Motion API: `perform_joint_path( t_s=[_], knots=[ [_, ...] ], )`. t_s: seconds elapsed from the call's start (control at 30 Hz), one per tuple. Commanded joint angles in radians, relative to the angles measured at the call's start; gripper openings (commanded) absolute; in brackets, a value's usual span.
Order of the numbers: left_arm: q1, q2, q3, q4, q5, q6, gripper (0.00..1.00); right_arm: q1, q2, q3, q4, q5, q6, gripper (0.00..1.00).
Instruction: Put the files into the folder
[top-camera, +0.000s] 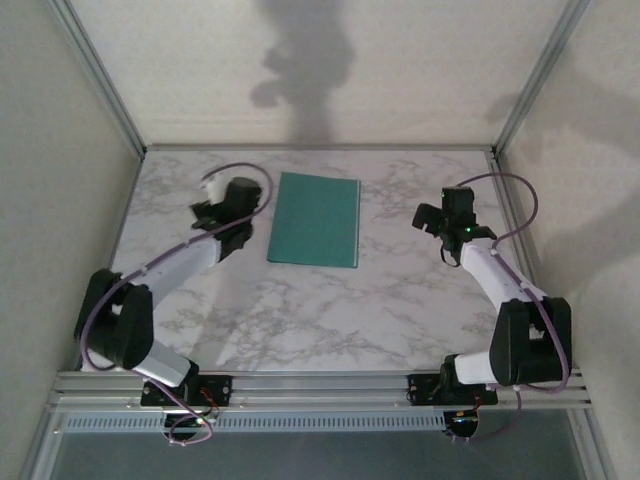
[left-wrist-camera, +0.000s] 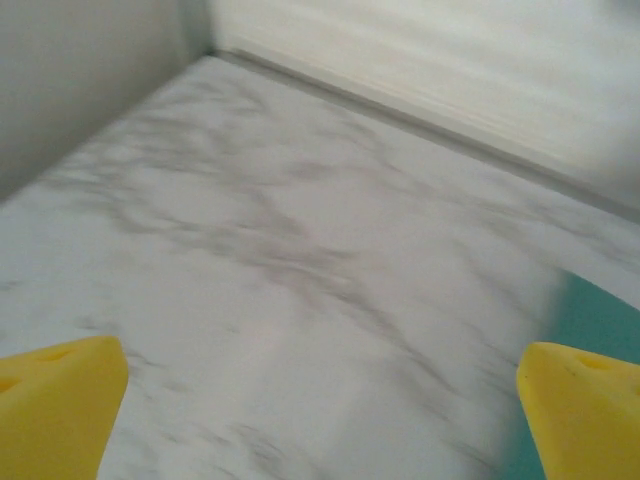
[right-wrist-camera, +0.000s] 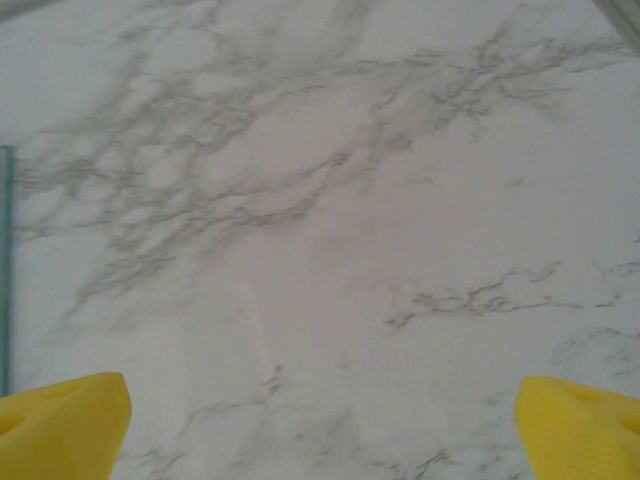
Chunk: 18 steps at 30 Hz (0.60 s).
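In the top view, the left hand (top-camera: 212, 208) hangs over the upper left of the marble tabletop (top-camera: 400, 300). It is just beside the left long edge of the folder (top-camera: 315, 220) and does not touch it. Its wrist view shows it released. The 2 yellow fingertips (left-wrist-camera: 55, 400) sit in the lower left and lower right corners of that frame, wide apart, with bare marble between them. A patch of teal shows at the right edge.

The folder lies flat and closed in the upper middle of the tabletop, between the 2 hands. It is a teal-green rectangle with its long sides running up the frame. Whether the files are inside it cannot be told.

The right hand (top-camera: 432, 220) hangs over the upper right of the tabletop, apart from the folder's right edge with a band of marble between. It too is released. In its wrist view the yellow fingertips (right-wrist-camera: 60, 420) stand in the 2 lower corners with grey-veined marble between them. A thin teal line of the folder's edge runs down the far left of that frame.
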Motion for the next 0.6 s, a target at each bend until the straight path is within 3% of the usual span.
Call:
perform_joint_path(
  t_s=[0.0,0.1,0.23,0.37,0.5,0.57],
  knots=[
    [0.096,-0.085,-0.182,0.25,-0.076,0.087,1.0,-0.013,0.043,-0.047,0.143,0.112,-0.064,0.99],
    [0.167,-0.131,-0.348,0.435,-0.072,0.176,1.0,-0.019,0.054,-0.139,0.326,0.124,-0.141,0.99],
    [0.28,-0.148,-0.507,0.609,0.057,0.196,1.0,-0.024,0.07,-0.265,0.56,0.107,-0.214,0.99],
    [0.325,-0.135,-0.642,0.844,0.139,0.271,0.99,-0.025,0.099,-0.282,0.614,0.068,-0.237,0.99],
    [0.373,-0.173,-0.727,1.017,0.296,0.262,0.99,-0.026,0.113,-0.4,0.871,-0.001,-0.296,0.99],
    [0.382,-0.166,-0.742,1.07,0.328,0.27,0.99,-0.027,0.109,-0.417,0.902,-0.033,-0.306,0.99]
  ],
)
